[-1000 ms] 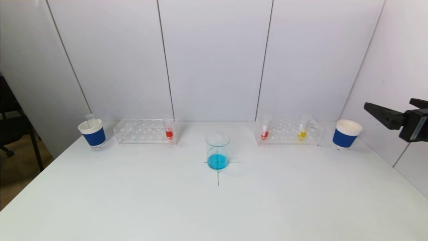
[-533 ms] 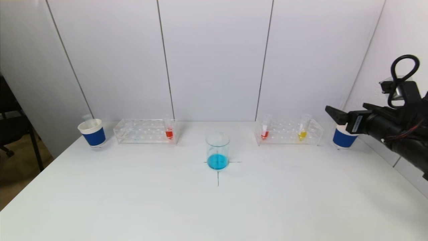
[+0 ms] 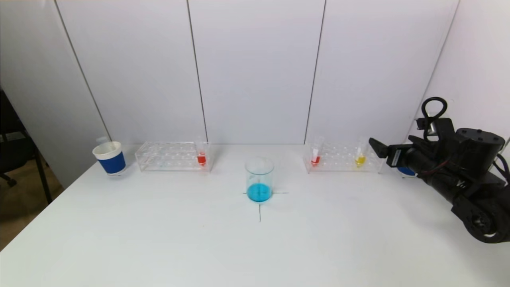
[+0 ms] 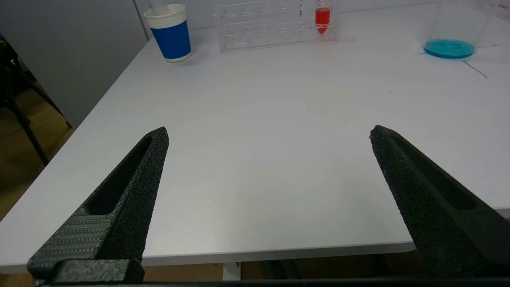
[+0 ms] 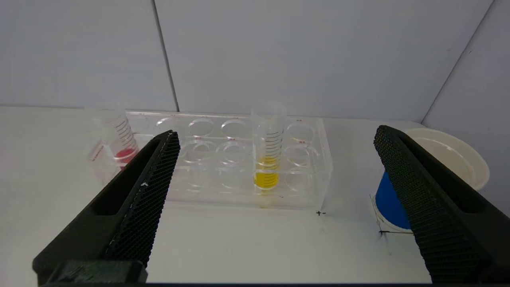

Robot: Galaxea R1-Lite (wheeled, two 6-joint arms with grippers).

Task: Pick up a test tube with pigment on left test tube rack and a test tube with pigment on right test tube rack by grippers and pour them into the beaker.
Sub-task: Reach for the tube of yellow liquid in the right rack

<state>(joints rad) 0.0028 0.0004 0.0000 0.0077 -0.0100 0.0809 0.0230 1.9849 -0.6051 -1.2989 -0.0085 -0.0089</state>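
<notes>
The left test tube rack (image 3: 173, 156) holds one tube of red pigment (image 3: 201, 157) at its right end. In the right test tube rack (image 3: 342, 157) stand a red tube (image 3: 315, 157) and a yellow tube (image 3: 360, 158). The glass beaker (image 3: 259, 179), with blue liquid in its bottom, sits on a cross mark at the table's middle. My right gripper (image 3: 392, 140) hovers open just right of the right rack, and the yellow tube (image 5: 267, 159) stands a short way beyond its fingers. My left gripper (image 4: 269, 133) is open over the near left table edge, far from the red tube (image 4: 322, 18).
A blue-banded paper cup (image 3: 110, 158) stands left of the left rack. A second cup (image 5: 450, 159) right of the right rack is mostly hidden behind my right arm in the head view. White wall panels rise behind both racks.
My right arm has swung in from the right edge and come down toward the right rack, now covering the right cup. Nothing on the table has moved.
</notes>
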